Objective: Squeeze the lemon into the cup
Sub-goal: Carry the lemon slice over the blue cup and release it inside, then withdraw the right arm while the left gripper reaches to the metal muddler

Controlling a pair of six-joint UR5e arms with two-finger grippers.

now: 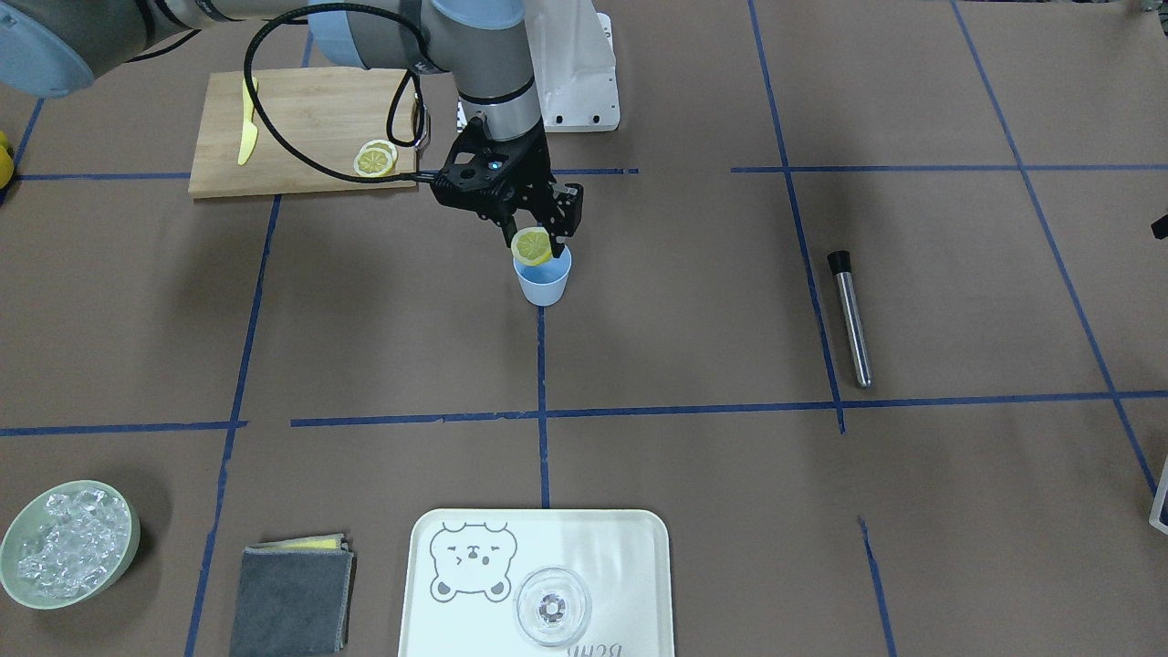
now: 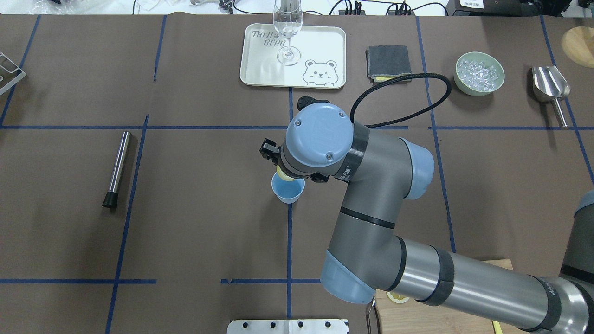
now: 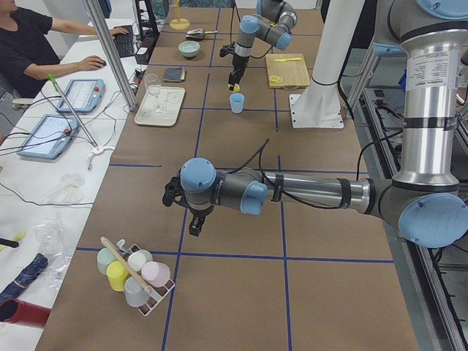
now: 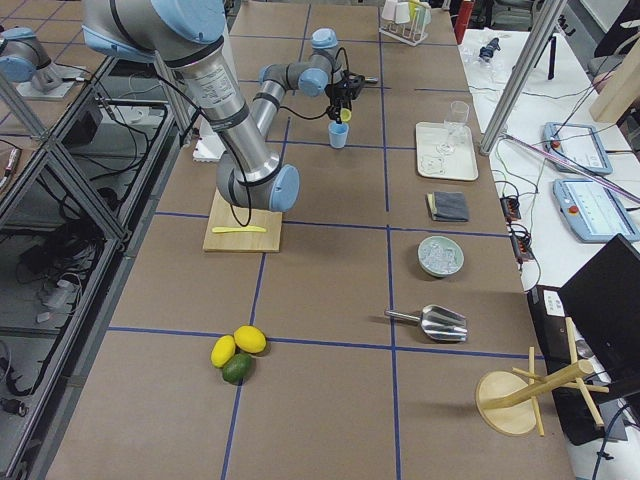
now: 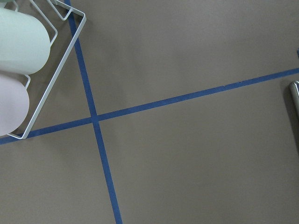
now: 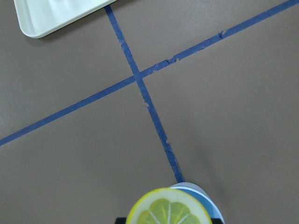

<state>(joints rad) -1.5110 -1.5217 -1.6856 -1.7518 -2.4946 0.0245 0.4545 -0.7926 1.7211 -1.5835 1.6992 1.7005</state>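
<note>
Jaws: the right jaws are closed on the lemon (image 1: 532, 246), seemingly pinching it across its rim. Its flat face is turned toward the operators' edge of the desk (image 1: 693, 301).
Lemon: it is held upright just above the mouth of the cup (image 1: 544, 278), over the rim on the operators' side. Whether the two touch cannot be told.
Why so held: with the slice on edge over the opening, once let go it would likely fall straight into the cup.
Cup: it stands upright well away from every edge of the desk, on a blue tape line. That is probably a spot the right arm can reach without stretching.
Step in hand: the squeeze itself, by the look of it; no juice can be made out in the cup.
Spare slices (image 1: 375, 160): these lie on the cutting board (image 1: 301, 173) by the robot's edge, with the yellow knife (image 1: 247, 128) near them, close to hand for a refill.
Left jaws: they show only in the side view, so whether they are open or closed cannot be told. They hang well above bare desk toward the left end, well clear of the work.
Tray (image 1: 630, 547): it sits at the operators' edge and carries the glass (image 1: 552, 607).
</note>
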